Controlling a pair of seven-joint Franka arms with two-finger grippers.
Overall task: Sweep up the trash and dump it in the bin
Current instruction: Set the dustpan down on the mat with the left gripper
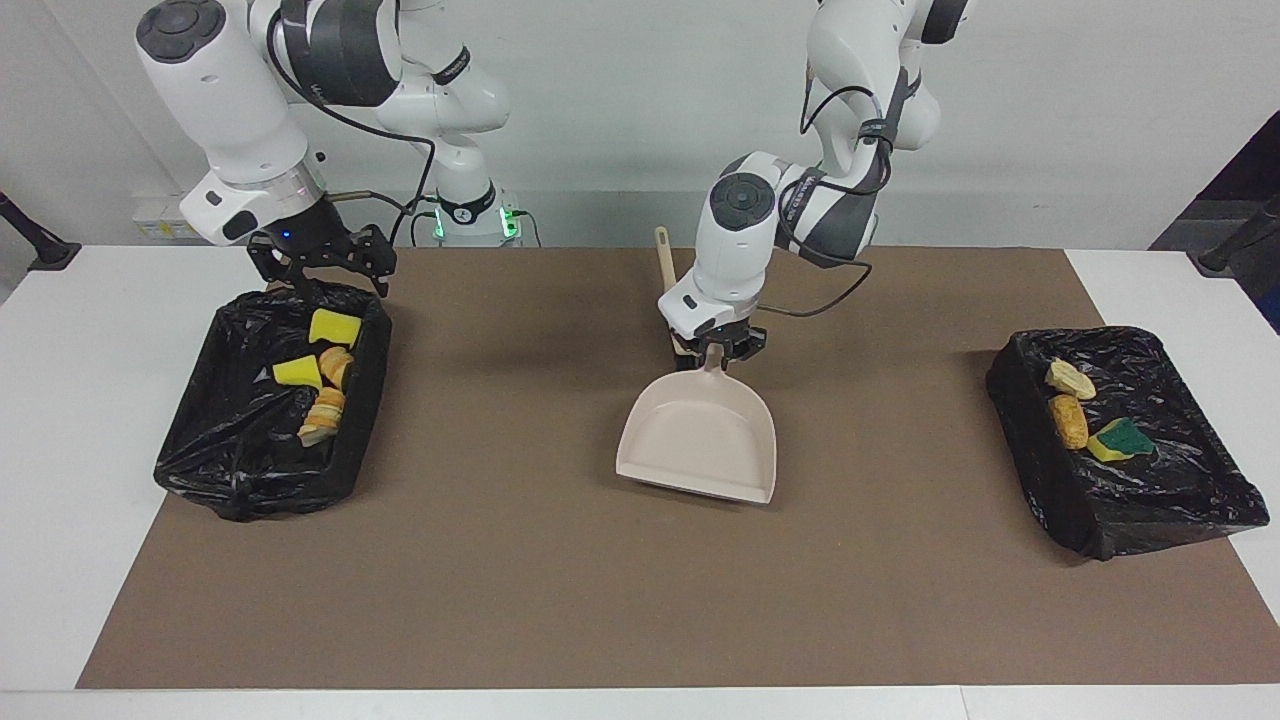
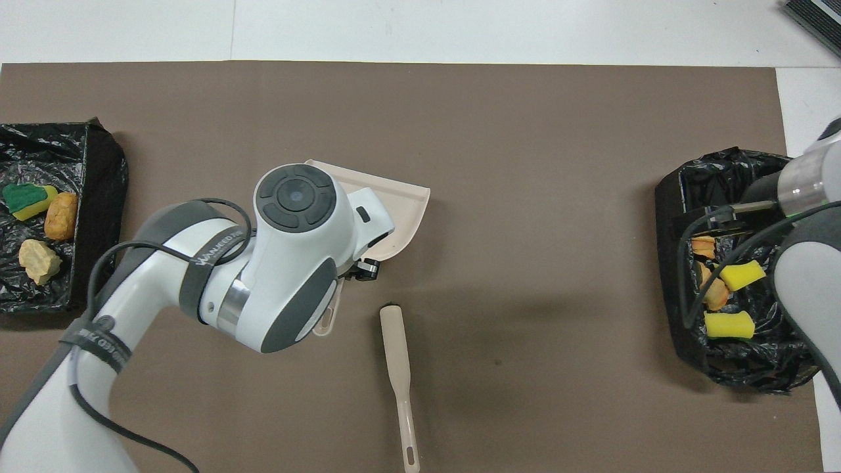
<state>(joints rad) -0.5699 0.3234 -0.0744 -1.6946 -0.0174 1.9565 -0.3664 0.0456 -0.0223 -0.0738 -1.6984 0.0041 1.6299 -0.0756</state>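
The left gripper (image 1: 716, 345) is clamped on the handle of the beige dustpan (image 1: 700, 440), which hangs above the brown mat (image 1: 560, 580) at the middle of the table, its open mouth turned away from the robots. The brush (image 2: 398, 358) lies on the mat just beside the dustpan's handle, nearer to the robots than the pan. The trash is in two black-lined bins. Toward the right arm's end from the dustpan, one bin (image 1: 240, 470) holds four scraps (image 1: 322, 372). Toward the left arm's end, the other bin (image 1: 1170, 510) holds three scraps (image 1: 1085, 410). The right gripper (image 1: 318, 265) hangs over the rim of the four-scrap bin, its jaws spread wide and holding nothing. A band on the left arm carries lettering that I cannot make out.
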